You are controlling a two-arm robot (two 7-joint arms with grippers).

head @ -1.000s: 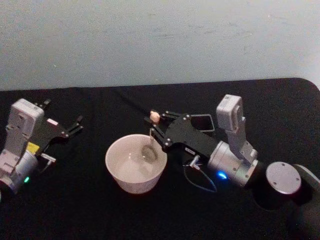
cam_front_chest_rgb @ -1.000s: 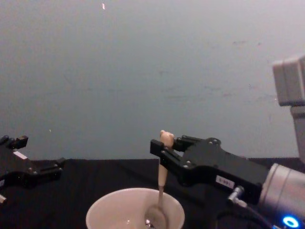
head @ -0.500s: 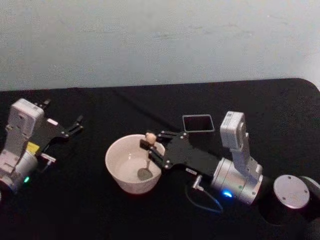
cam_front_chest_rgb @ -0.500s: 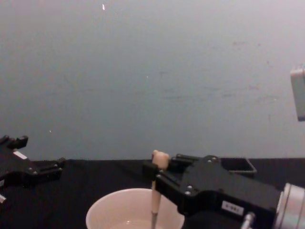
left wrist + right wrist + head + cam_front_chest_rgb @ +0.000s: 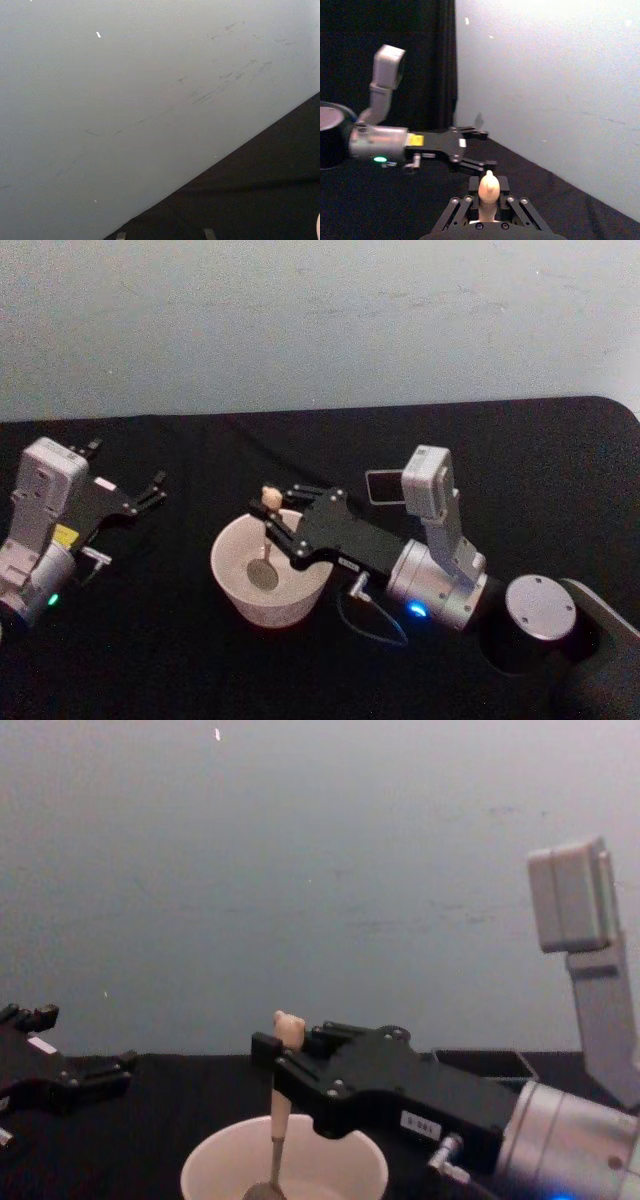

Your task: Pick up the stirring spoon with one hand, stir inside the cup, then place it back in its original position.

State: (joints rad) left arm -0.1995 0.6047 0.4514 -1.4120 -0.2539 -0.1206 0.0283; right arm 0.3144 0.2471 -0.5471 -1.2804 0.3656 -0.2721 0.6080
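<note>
The off-white cup stands on the black table, left of centre. My right gripper is shut on the upper handle of the stirring spoon, which stands almost upright. Its bear-head knob sticks up above the fingers, and its greyish bowl is down inside the cup, toward the left side. My left gripper rests parked at the table's left, its fingers spread apart and empty.
A dark grey square holder stands behind my right arm, partly hidden by the wrist camera housing. A thin cable loops under the right wrist. A pale wall runs along the table's far edge.
My right gripper has carried the spoon leftward across the cup, from the right part of it to the left part. The left arm has stayed put.
</note>
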